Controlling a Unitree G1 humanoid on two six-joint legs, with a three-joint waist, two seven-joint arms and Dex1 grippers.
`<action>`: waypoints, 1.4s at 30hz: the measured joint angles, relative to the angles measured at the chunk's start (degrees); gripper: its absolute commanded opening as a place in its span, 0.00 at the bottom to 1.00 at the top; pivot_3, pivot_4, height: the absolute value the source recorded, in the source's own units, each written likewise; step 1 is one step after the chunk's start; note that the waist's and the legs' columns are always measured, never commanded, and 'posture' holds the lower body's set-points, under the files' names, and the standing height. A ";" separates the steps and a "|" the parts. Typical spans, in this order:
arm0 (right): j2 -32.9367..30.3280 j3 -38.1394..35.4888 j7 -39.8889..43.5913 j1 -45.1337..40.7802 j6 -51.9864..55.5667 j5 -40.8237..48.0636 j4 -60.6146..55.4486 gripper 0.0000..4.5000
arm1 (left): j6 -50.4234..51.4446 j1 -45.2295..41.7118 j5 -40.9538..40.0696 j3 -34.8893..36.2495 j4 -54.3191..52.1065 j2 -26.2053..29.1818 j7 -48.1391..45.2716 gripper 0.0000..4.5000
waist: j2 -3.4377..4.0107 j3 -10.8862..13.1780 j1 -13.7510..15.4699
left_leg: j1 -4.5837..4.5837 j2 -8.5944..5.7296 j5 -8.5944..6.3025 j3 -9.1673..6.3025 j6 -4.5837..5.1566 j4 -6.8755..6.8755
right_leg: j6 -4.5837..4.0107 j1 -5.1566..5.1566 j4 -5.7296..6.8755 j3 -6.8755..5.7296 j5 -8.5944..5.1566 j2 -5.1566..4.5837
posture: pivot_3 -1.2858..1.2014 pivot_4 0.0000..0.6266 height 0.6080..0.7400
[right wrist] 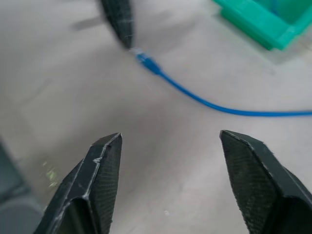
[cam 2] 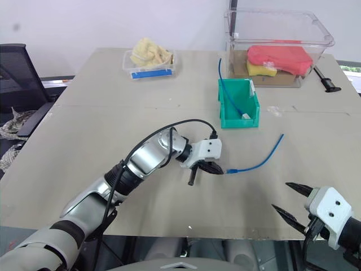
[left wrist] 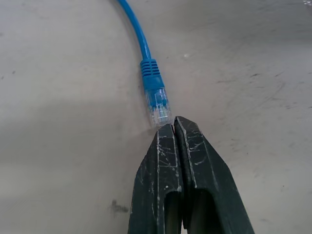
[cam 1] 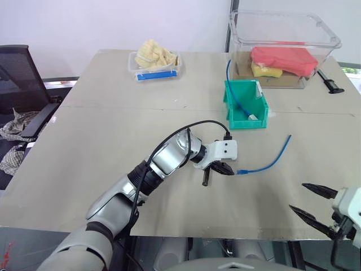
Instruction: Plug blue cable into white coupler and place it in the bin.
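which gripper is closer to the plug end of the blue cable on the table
Left. The left gripper is shut with its tips right at the plug of the blue cable, not clamping it. The right gripper hangs open near the table's front edge, well short of it.

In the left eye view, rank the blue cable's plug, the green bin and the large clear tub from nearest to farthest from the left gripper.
Measured from the left gripper:
1. Plug of the blue cable, on the table just beyond the shut fingertips.
2. Green bin, farther back on the table, toward the right.
3. Large clear tub, at the far right corner, behind the bin.
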 measured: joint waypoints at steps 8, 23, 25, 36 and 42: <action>-3.90 0.07 2.73 -1.56 1.32 2.15 1.27 1.00 | -1.45 -0.10 0.68 0.57 0.00 -0.77 0.26 0.81 | -0.02 0.01 0.10 | -0.05 -0.04 -0.02 -0.03 0.03 0.01 | 0.01 0.00 -0.04 -0.05 0.00 0.00 | 0.52 0.24 1.00; -4.25 0.12 3.79 -1.44 -1.06 1.03 2.20 1.00 | -5.60 -1.92 7.19 -1.57 5.37 -5.25 2.28 0.10 | -0.02 0.00 0.09 | -0.03 -0.07 -0.02 -0.03 0.03 0.04 | 0.02 0.01 -0.02 -0.06 0.00 0.02 | 0.52 0.24 1.00; -4.18 0.18 3.44 -1.48 -1.06 0.74 2.18 1.00 | -6.91 -1.99 7.56 -1.46 6.03 -5.33 2.12 0.02 | -0.02 0.00 0.09 | -0.03 -0.06 -0.02 -0.04 0.03 0.04 | 0.02 0.01 -0.02 -0.06 0.00 0.02 | 0.52 0.24 1.00; 3.07 5.73 -14.18 -11.80 13.77 9.91 -2.07 1.00 | -15.45 0.73 0.91 10.25 4.44 -5.57 2.79 0.02 | -0.01 0.00 0.06 | -0.03 0.10 -0.02 -0.10 0.03 0.05 | -0.01 -0.01 0.04 -0.07 0.01 -0.05 | 0.52 0.24 1.00; 9.42 11.12 -28.94 -21.56 23.66 21.47 -2.24 0.62 | -23.88 3.94 -2.12 18.51 1.53 -4.96 7.52 0.00 | 0.02 -0.03 0.08 | -0.03 0.03 -0.02 -0.13 0.03 0.04 | 0.00 0.00 0.04 -0.09 0.02 -0.09 | 0.52 0.24 1.00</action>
